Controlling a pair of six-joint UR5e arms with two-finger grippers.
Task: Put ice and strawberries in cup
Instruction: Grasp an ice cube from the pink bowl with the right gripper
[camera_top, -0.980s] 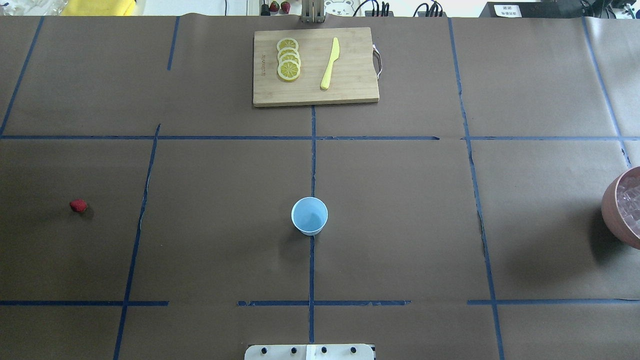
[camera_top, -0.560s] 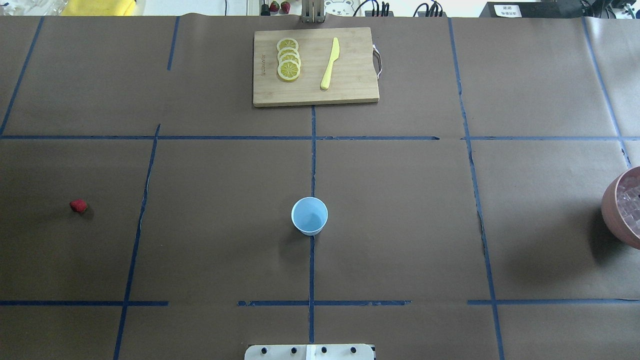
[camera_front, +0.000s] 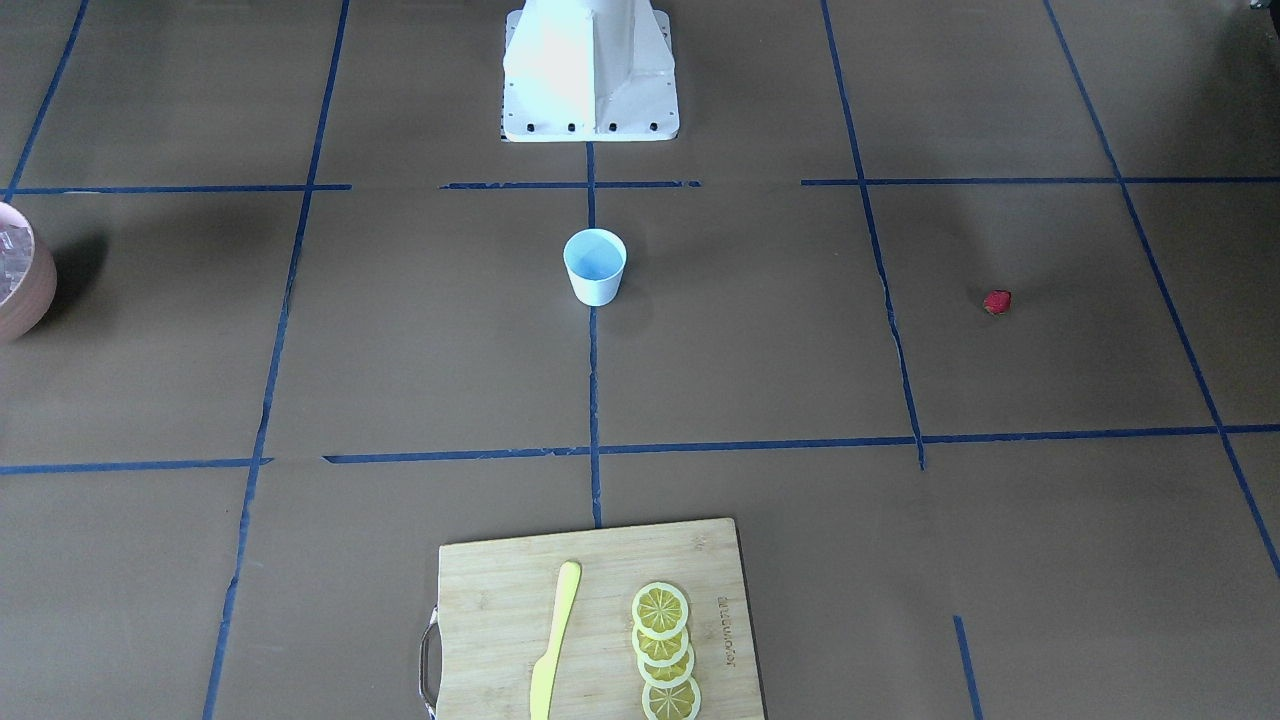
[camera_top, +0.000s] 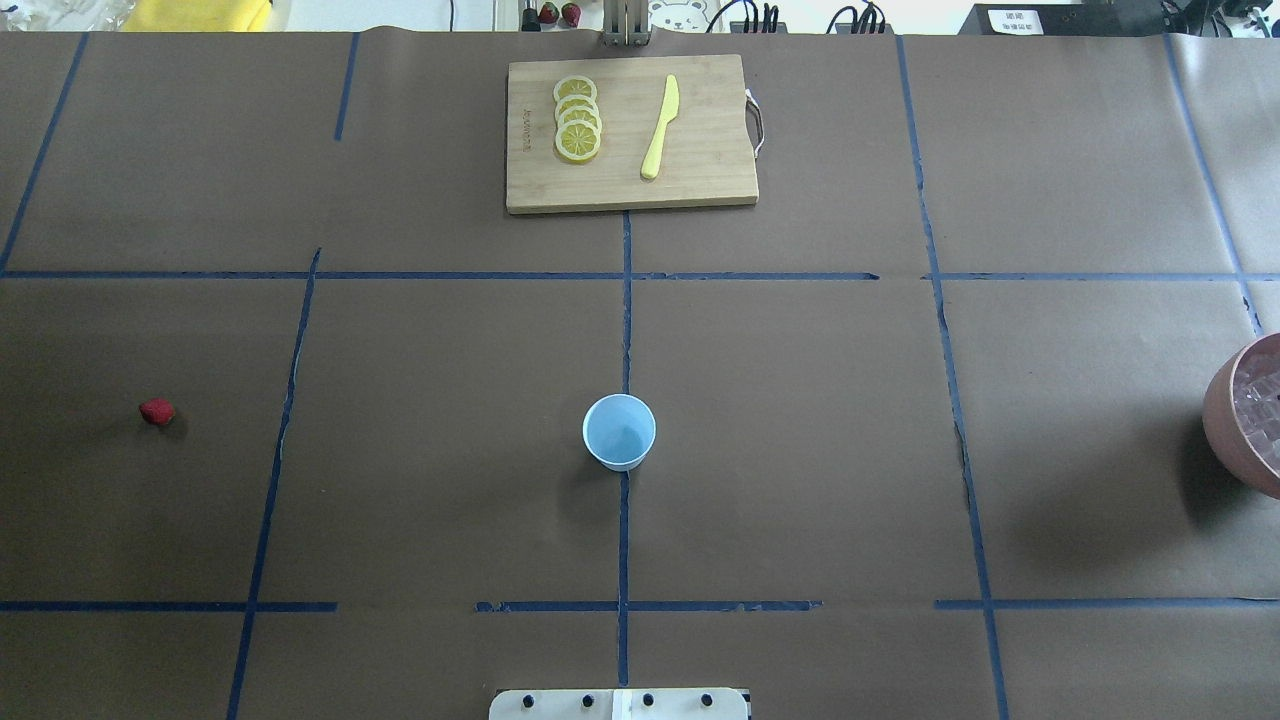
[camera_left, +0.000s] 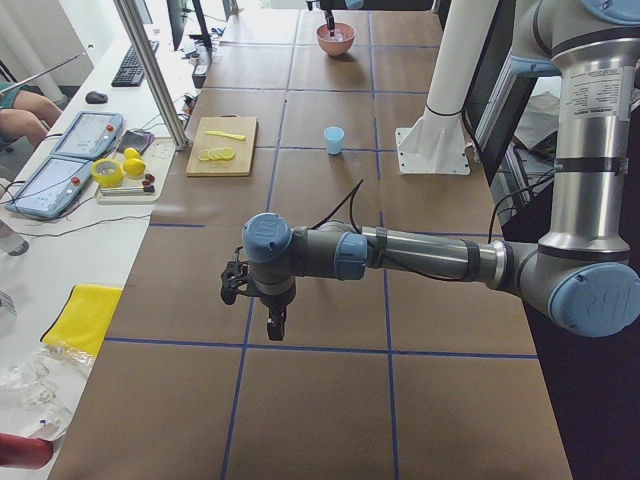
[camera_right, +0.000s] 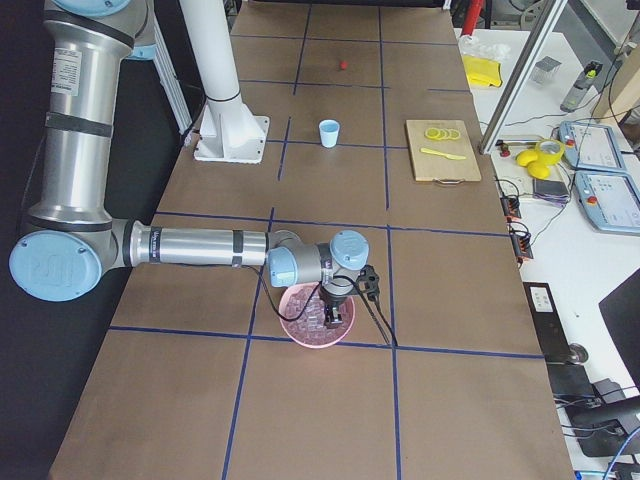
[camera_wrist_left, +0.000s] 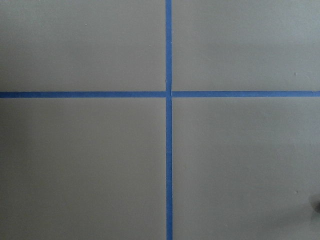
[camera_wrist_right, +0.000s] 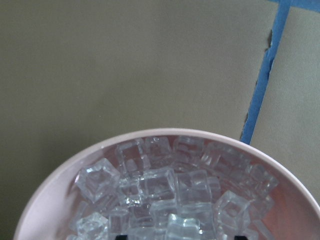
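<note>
**Desk:** How are your arms sitting?

**Operator:** My right arm lies low and straight out, wrist turned down. The right tool (camera_right: 335, 315) is in the pinkish bowl (camera_top: 1225, 430), over the ice (camera_wrist_right: 160, 185). Its dark fingertips (camera_wrist_right: 123, 236) stand spread wide, with cubes between them. My left arm reaches level over the bench (camera_top: 800, 400), the left tool (camera_left: 272, 325) hanging point-down above a blue tape crossing (camera_wrist_left: 168, 93). Whether that one is spread or pressed together, I cannot tell.

**Desk:** And the room around them?

**Operator:** The cup (camera_top: 619, 432) stands upright on the centre tape line, near my base. There is bare paper on both sides of it. The strawberry (camera_top: 157, 411) lies alone, well off to my left. The bowl sits at the far right end of the bench. The cutting board (camera_top: 700, 170), with its lemon slices (camera_top: 577, 120) and yellow knife (camera_top: 660, 127), lies along the far edge.
</note>
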